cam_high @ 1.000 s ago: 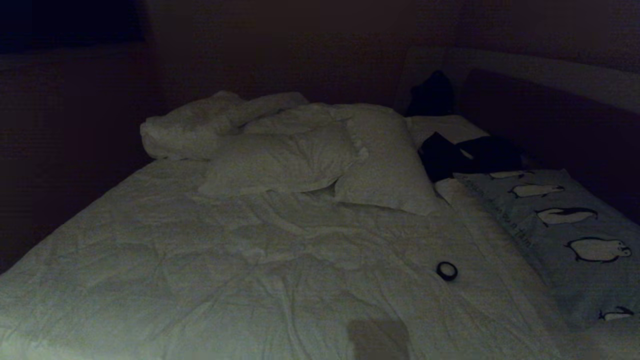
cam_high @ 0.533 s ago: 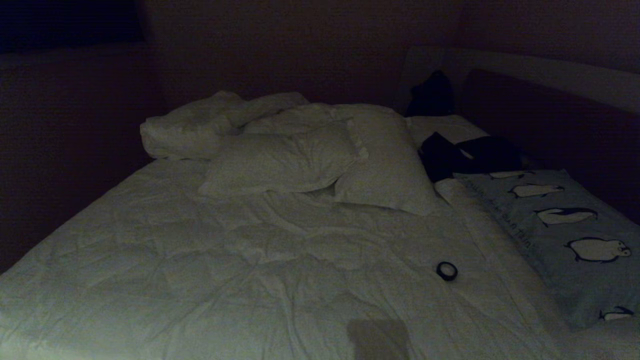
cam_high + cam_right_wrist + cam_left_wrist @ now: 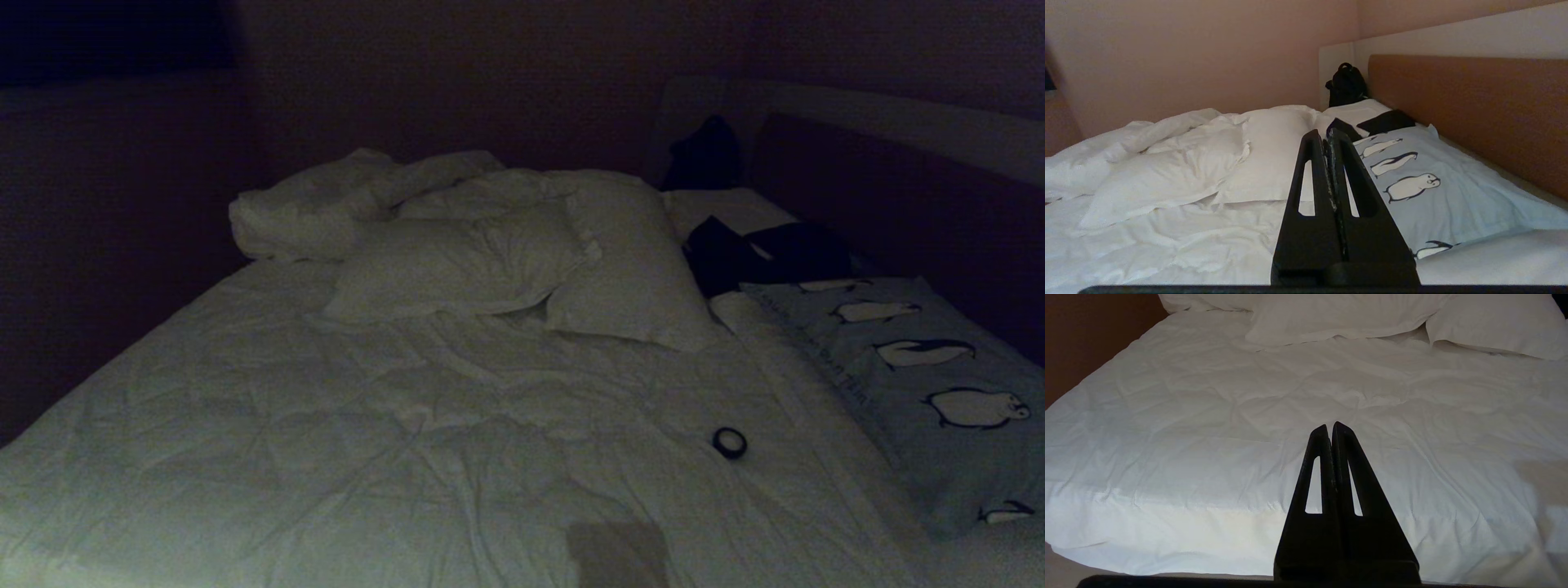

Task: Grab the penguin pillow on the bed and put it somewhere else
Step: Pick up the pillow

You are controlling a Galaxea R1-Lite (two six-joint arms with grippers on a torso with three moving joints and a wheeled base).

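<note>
right gripper (image 3: 1327, 134) clenched, empty, aimed toward penguin pillow (image 3: 1437, 192) | pillow flat against headboard (image 3: 1474, 114) on bed (image 3: 326, 425) | left gripper (image 3: 1330, 428) clenched, empty

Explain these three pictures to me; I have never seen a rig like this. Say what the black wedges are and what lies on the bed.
A two-armed robot took all three. One camera sits on its head and looks down over the bed. The other two sit on its wrists, so each black wedge is a claw seen from behind: the left claw and the right claw. Both are shut and hold nothing. On the bed lie white pillows, the penguin pillow along the robot's right side by the headboard, a small black ring and dark items.
</note>
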